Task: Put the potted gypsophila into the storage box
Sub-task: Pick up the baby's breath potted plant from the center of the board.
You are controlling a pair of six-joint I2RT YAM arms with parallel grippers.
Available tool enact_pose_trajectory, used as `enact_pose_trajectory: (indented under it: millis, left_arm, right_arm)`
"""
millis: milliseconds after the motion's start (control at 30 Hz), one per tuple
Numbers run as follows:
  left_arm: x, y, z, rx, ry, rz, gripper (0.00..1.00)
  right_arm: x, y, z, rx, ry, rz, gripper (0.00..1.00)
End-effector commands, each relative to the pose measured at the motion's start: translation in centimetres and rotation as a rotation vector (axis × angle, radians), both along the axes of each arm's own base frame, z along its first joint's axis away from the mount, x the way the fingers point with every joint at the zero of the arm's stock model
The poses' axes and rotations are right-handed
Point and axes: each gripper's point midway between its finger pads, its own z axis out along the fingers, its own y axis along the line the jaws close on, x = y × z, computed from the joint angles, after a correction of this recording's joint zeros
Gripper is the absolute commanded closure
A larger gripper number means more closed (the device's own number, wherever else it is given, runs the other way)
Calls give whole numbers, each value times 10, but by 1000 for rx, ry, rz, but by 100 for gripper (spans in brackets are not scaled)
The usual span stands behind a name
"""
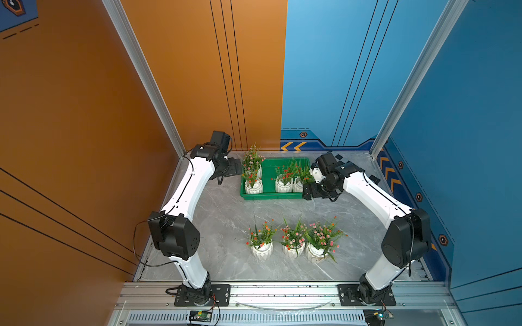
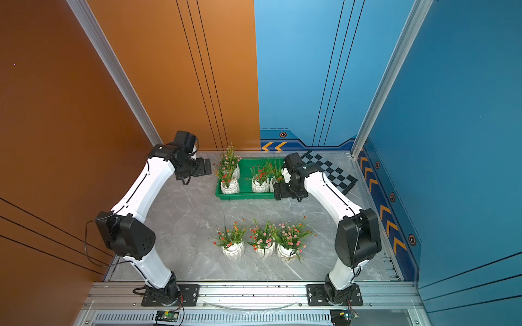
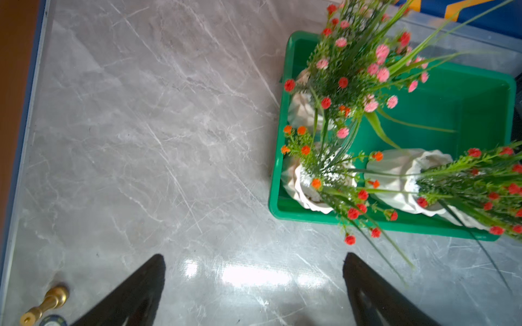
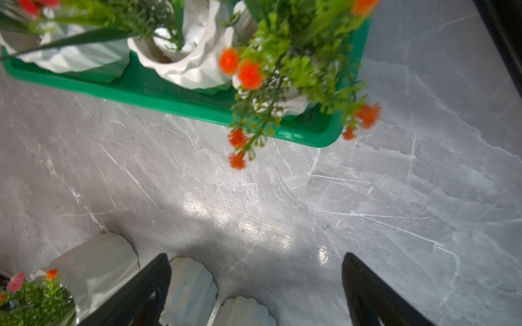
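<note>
The green storage box (image 1: 271, 196) (image 2: 243, 196) stands at the back of the table and holds several potted gypsophila: two at its left end (image 1: 253, 186) and two toward its right end (image 1: 284, 185). Three more pots (image 1: 262, 249) (image 1: 293, 249) (image 1: 317, 252) stand in a row on the table nearer the front. My left gripper (image 1: 236, 168) (image 3: 254, 255) hangs open and empty just left of the box. At the box's front right corner my right gripper (image 1: 308, 193) (image 4: 256, 255) is open too, holding nothing. The box rim (image 4: 169, 104) and a pot (image 4: 195, 67) show in the right wrist view.
A black-and-grey chequered board (image 2: 330, 172) lies at the back right behind the right arm. Orange and blue walls close the table on three sides. A brass fitting (image 3: 45, 304) shows at the edge of the left wrist view. White pot bodies (image 4: 96, 265) sit beside a right finger.
</note>
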Motion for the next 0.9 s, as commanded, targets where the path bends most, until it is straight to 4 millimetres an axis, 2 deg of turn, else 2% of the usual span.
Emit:
enact_pose_trajectory:
  millis: [0, 267, 367, 633, 767, 867]
  left_arm:
    - [-17, 7, 1, 30, 3, 18, 1]
    - [-52, 13, -3, -4, -20, 68, 1]
    - [-64, 17, -5, -19, -37, 90, 1]
    - [-88, 22, -19, -48, -30, 119, 1]
    - [-92, 21, -27, -62, -7, 118, 0]
    - [-92, 19, -30, -72, -2, 115, 0]
  right_arm:
    - [-35, 9, 5, -5, 24, 189, 6]
    - [-94, 33, -5, 37, 116, 434, 7]
    - [-110, 38, -12, -5, 118, 502, 7]
    - [-128, 34, -31, -141, 114, 585, 10]
    - [-130, 32, -46, -200, 136, 594, 13]
    - [-132, 39, -54, -233, 134, 627, 16]
